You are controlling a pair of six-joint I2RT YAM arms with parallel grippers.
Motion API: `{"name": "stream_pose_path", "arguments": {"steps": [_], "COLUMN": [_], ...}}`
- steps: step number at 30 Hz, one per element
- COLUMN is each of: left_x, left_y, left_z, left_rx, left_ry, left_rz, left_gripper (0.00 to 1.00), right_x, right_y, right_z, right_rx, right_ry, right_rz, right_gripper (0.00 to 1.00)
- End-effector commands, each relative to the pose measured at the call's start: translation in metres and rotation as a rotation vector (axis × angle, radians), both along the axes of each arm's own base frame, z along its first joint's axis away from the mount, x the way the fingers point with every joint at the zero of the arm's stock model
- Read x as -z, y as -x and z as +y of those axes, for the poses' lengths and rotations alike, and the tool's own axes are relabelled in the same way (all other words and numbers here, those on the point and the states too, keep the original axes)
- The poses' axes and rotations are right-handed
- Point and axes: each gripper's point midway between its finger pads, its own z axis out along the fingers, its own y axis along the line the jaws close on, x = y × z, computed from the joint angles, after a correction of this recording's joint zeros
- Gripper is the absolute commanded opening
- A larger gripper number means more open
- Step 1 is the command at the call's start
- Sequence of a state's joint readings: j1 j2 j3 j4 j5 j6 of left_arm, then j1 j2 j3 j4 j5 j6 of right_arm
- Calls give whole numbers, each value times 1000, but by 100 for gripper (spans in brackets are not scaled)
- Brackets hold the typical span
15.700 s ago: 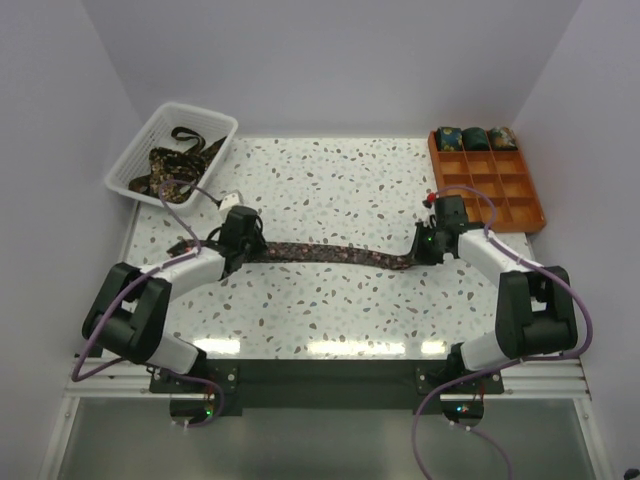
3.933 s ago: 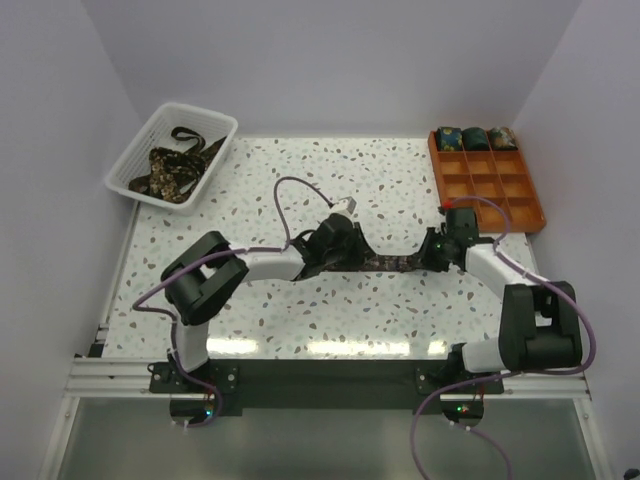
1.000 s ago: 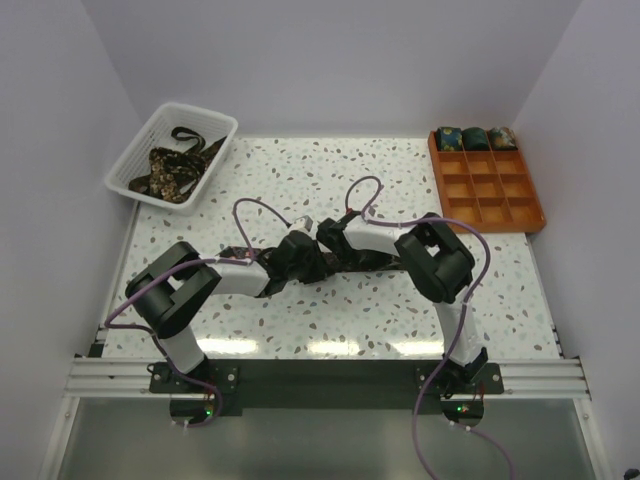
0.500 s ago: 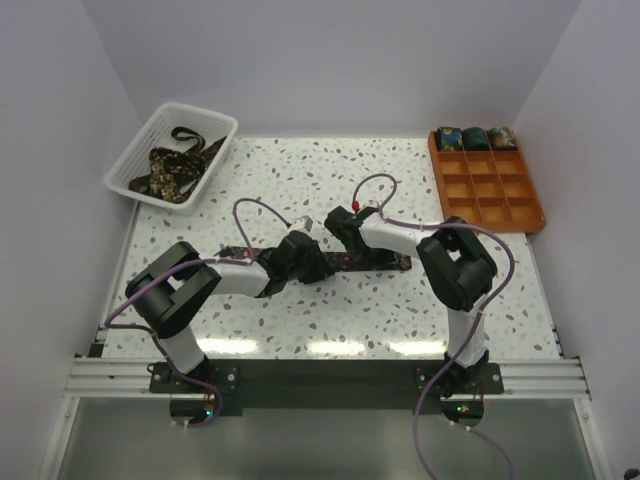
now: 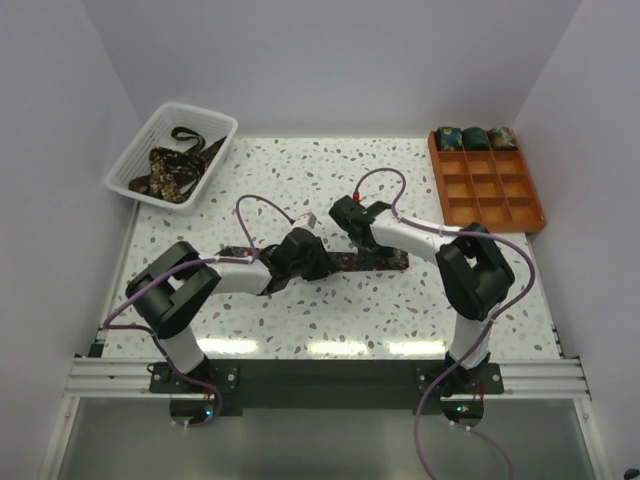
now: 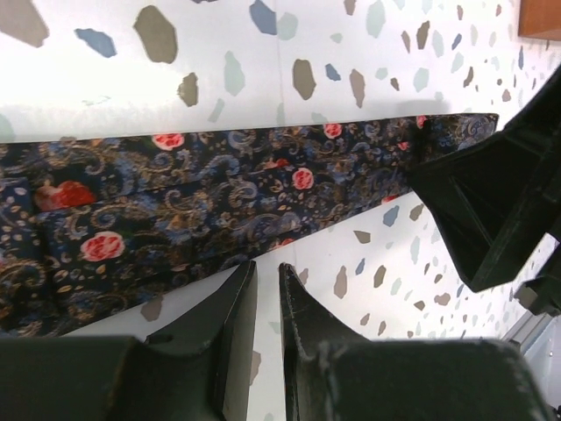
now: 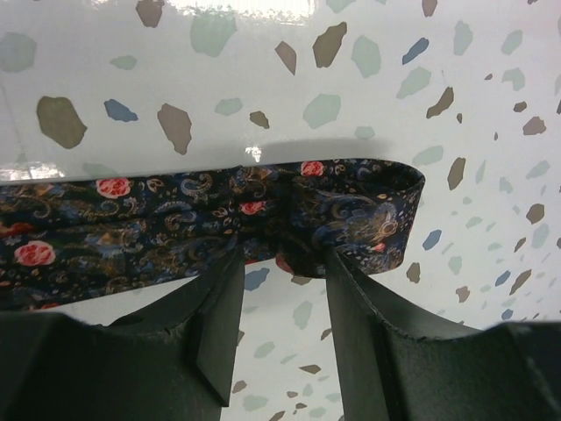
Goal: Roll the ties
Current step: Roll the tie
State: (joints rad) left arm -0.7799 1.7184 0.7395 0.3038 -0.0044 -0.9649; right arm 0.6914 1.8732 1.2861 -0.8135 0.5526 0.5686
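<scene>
Centrally on the speckled table (image 5: 330,170) lies a dark floral tie (image 5: 378,262), doubled over flat. The right gripper (image 7: 285,261) is spread, its fingers straddling the tie's folded end. The left gripper (image 6: 265,270) has fingers nearly pressed together, tips at the tie's edge; whether they pinch it is unclear.

obstacles: basket (image 5: 206,112) far-left, tray (image 5: 488,187) far-right, tie (image 5: 375,262) mid-table | free: tabletop (image 5: 340,170) between basket and tray
</scene>
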Motion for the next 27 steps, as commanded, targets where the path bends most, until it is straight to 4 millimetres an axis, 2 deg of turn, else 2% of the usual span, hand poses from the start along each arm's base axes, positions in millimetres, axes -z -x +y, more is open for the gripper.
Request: {"name": "stream_pose_path", "arguments": {"steps": [1, 6, 8, 9, 11, 12, 14, 15, 16, 17, 19, 20, 21, 22, 23, 27], "left_x": [-24, -33, -38, -46, -57, -58, -71, -69, -71, -80, -73, -78, -70, -72, -63, -48], "left_y": [-7, -9, -10, -11, -13, -15, -20, -21, -20, -25, -26, -30, -30, -31, -31, -29], "left_z": [-13, -20, -25, -32, -42, -46, -59, -64, -71, -80, -89, -95, -98, -103, -105, -116], "left_rx": [23, 31, 41, 61, 79, 82, 96, 103, 116, 120, 128, 127, 127, 130, 131, 143], "left_ry": [33, 46, 51, 71, 91, 94, 121, 121, 131, 149, 138, 146, 134, 135, 122, 115], "left_rz": [-54, -69, -80, -86, -103, -106, -125, -121, -117, -134, -114, -122, -111, -110, -95, -64], "left_gripper": [21, 21, 21, 22, 22, 22, 22, 24, 24, 24, 24, 24, 22, 21, 21, 19], "right_x": [-32, -50, -51, -58, -57, -63, -58, -63, -55, -54, -47, -45, -42, -35, -32, -19], "right_y": [-9, -8, -8, -9, -12, -11, -13, -11, -12, -12, -10, -10, -9, -9, -8, -8], "right_z": [9, 5, -7, -10, -25, -24, -40, -40, -52, -56, -69, -73, -77, -84, -87, -89], "right_rx": [-13, -15, 18, 26, 51, 44, 70, 70, 99, 112, 164, 178, 197, 221, 229, 255], "right_ry": [-78, -107, -115, -154, -194, -252, -298, -355, -377, -402, -460, -472, -477, -484, -489, -539], "right_rz": [-76, -105, -109, -121, -129, -132, -143, -151, -154, -160, -162, -165, -161, -150, -145, -127], "right_gripper": [46, 49, 50, 52, 59, 60, 64, 67, 67, 68, 68, 67, 65, 65, 64, 56]}}
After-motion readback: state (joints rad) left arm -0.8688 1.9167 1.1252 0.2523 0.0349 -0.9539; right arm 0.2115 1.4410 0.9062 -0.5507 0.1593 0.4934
